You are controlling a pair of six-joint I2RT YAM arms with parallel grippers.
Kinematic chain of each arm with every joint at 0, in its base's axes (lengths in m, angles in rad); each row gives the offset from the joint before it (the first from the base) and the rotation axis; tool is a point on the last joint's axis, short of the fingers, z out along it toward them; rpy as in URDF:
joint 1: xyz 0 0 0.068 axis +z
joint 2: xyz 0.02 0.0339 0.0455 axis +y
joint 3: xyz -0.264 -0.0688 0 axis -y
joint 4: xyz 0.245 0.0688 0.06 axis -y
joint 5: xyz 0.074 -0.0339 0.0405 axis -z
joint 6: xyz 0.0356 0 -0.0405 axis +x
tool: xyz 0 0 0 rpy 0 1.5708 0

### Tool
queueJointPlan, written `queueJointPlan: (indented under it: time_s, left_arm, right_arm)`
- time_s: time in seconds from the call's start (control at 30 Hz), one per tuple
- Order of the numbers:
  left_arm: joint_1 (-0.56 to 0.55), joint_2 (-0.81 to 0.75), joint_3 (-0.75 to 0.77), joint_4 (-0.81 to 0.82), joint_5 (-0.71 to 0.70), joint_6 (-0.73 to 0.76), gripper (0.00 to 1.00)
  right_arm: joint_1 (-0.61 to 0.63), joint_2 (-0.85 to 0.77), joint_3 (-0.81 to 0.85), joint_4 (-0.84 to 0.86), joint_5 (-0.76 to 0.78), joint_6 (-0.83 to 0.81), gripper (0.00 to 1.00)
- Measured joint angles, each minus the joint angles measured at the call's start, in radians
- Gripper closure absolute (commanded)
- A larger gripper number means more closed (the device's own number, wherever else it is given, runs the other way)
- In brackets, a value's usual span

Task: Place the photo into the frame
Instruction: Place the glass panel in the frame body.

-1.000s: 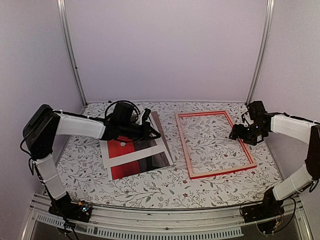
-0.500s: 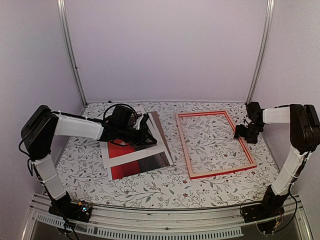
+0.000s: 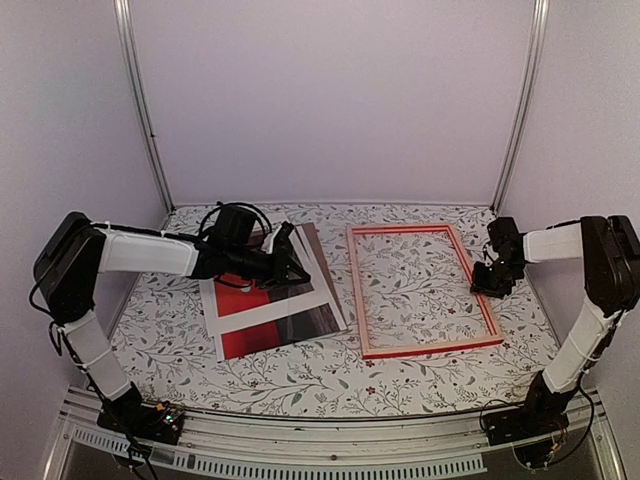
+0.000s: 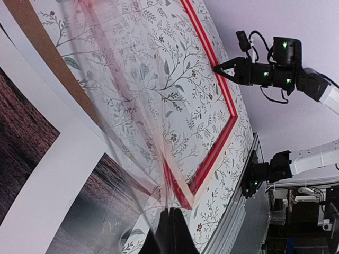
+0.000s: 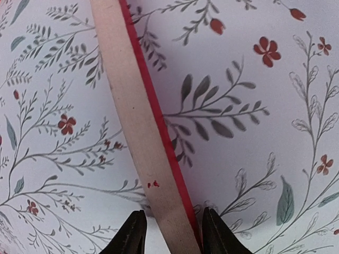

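The frame (image 3: 357, 290) lies flat right of centre with its pale wood back up and red edges showing. My right gripper (image 3: 488, 282) is down at the frame's right rail (image 5: 132, 106). In the right wrist view my right gripper (image 5: 174, 211) hugs that rail, one fingertip (image 5: 212, 227) against its red edge. The photo (image 3: 305, 322), red and dark brown, lies at the left under a white mat (image 3: 270, 310). My left gripper (image 3: 292, 264) hovers over the mat's right side. In the left wrist view my left gripper (image 4: 169, 211) is shut on the edge of a clear sheet (image 4: 132, 106).
A brown backing board (image 3: 318, 252) pokes out along the right side of the mat. The floral tablecloth (image 3: 300, 375) covers the table. Metal uprights (image 3: 140, 110) stand at the back corners, and the right side wall is close behind my right arm.
My right gripper has dropped onto the frame's right rail and narrowed around it. The frame has slid and turned a little to the left. My left gripper has barely shifted.
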Motion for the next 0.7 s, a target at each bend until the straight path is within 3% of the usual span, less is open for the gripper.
queueJointPlan:
  time_s: [0.27,0.53,0.7]
  left_arm:
    - [0.01,-0.064,-0.06,0.028,0.064,-0.058,1.0]
    - [0.008,-0.071,-0.063,0.099,0.1,-0.135,1.0]
    - [-0.017,-0.046,-0.04,0.171,0.116,-0.197,1.0]
  right_arm:
    - [0.175,-0.11,-0.125,0.013,0.012,0.092,0.64]
    - [0.22,-0.2,-0.188,-0.009,0.021,0.185,0.3]
    - [0.215,-0.243,-0.158,-0.042,0.027,0.185,0.24]
